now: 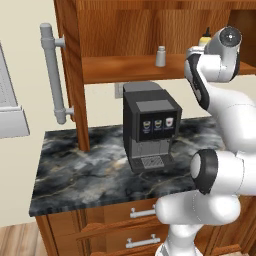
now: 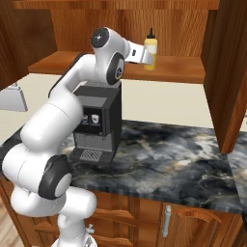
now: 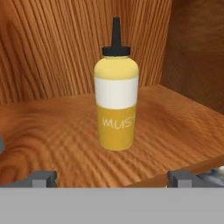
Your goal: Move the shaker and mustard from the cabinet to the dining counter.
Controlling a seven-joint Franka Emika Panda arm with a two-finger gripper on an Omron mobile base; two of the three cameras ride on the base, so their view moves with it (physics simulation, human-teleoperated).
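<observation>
The mustard (image 3: 116, 100), a yellow squeeze bottle with a dark nozzle, stands upright on the wooden shelf (image 3: 52, 131) of the cabinet (image 1: 70, 60). My gripper (image 3: 113, 178) is open just in front of it, one fingertip (image 3: 43, 178) on each side, without touching it. From the right base view the hand reaches the mustard (image 2: 150, 48) at shelf height. The grey shaker (image 1: 160, 56) stands upright on the same shelf, to the left of the mustard (image 1: 205, 39). Below lies a dark marbled counter (image 1: 85, 172); I cannot tell if it is the dining counter.
A black coffee machine (image 1: 150, 125) stands on the marbled counter under the shelf. The open cabinet door with a long grey bar handle (image 1: 54, 75) hangs at the left, another door (image 2: 226, 72) at the right. Drawers (image 1: 140, 215) sit below the counter.
</observation>
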